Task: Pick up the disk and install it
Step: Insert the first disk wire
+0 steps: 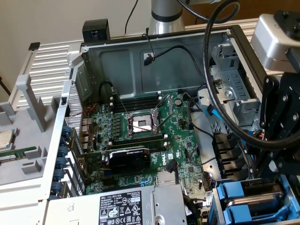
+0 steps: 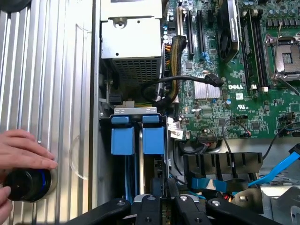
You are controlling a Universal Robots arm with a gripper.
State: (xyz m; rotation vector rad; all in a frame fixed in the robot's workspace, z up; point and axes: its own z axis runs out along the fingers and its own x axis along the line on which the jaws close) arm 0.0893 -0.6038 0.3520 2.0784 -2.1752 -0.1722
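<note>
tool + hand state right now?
Tool: closed, just by the blue drive carriers; whether it holds anything cannot be told.
Person's hand: resting on a black knob.

An open computer case (image 1: 154,61) takes up the middle of the exterior view. Its green motherboard (image 1: 183,140) has an empty processor socket (image 1: 142,123) at centre and a black graphics card (image 1: 129,159) just below. A labelled power supply (image 1: 140,206) sits bottom centre. A memory stick (image 1: 18,153) lies far left.
</note>
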